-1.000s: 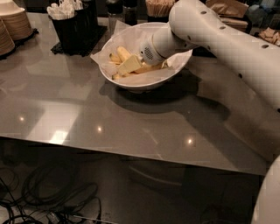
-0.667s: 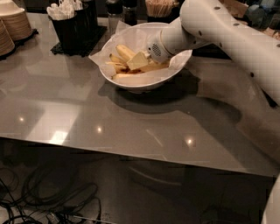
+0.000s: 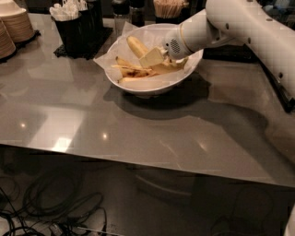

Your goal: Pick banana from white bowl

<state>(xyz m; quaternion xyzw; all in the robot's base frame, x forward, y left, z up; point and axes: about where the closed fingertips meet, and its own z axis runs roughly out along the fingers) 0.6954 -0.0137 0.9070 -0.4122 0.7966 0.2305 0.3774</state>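
The white bowl stands on the grey table toward the back, lined with white paper. The banana is plump, smooth and yellow, and lies in the bowl's far left part. Thinner bananas with brown marks lie in front of it. My gripper reaches into the bowl from the right on the white arm. It sits just right of the banana's near end and over the thinner ones. Whether it touches the banana does not show.
Stacked tan paper bowls stand at the far left. A black caddy with white packets is behind and left of the bowl, and a cup of sticks is behind it. The table's front edge has cables below it.
My gripper has moved up and a little to the right inside the bowl. The plump banana now shows to its upper left.
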